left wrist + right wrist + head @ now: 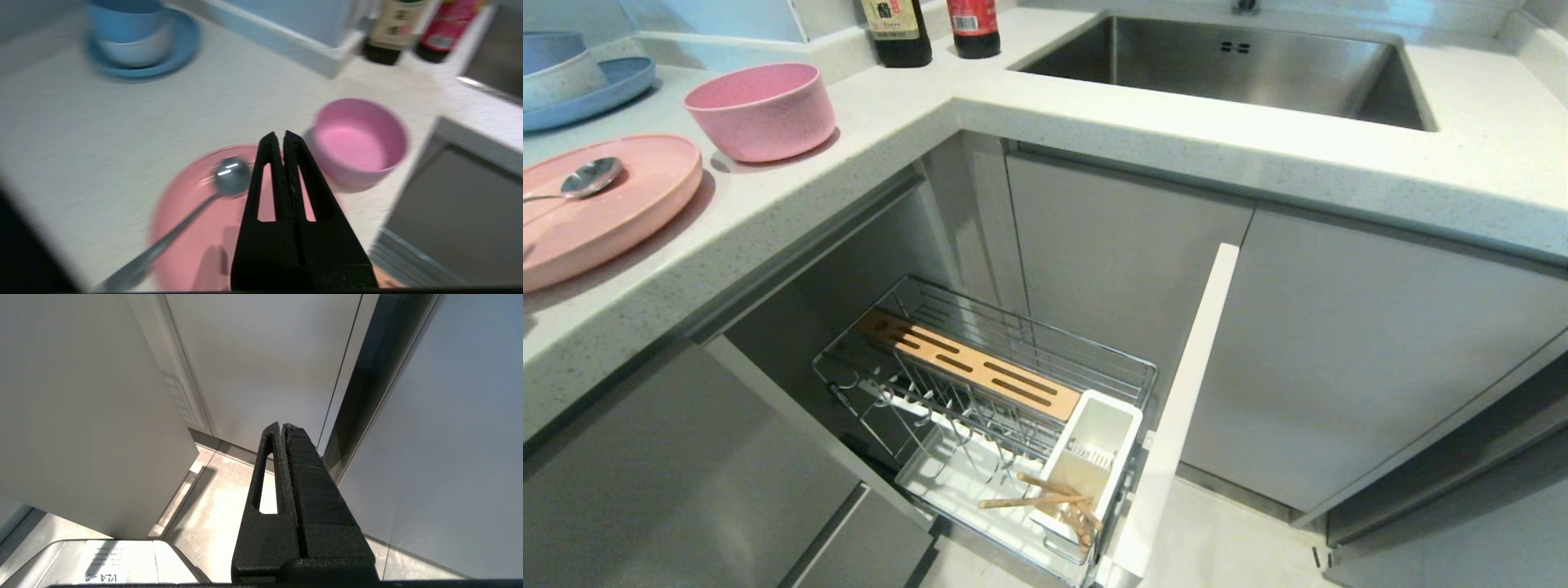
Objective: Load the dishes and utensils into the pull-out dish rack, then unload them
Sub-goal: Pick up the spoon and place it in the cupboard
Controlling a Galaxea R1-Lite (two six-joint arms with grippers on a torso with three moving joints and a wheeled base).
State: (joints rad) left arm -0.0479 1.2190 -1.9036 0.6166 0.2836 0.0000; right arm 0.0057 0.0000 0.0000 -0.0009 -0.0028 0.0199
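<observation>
Two pink dishes sit on the counter [849, 163] in the head view: the pink plate [613, 214] at nine o'clock carrying the metal spoon [584, 180], the pink bowl [761, 110] at ten o'clock; the pull-out dish rack [988, 408] stands drawn out at six o'clock, chopsticks [1045, 498] leaning in its white utensil cup [1094, 457]. Neither arm shows there. From the left wrist, the left gripper [281, 136] hovers over the plate's rim, fingers pressed together, holding nothing, spoon at nine o'clock, bowl at three o'clock. From the right wrist, the right gripper [282, 428] is likewise closed and empty, near cabinet doors [265, 367].
</observation>
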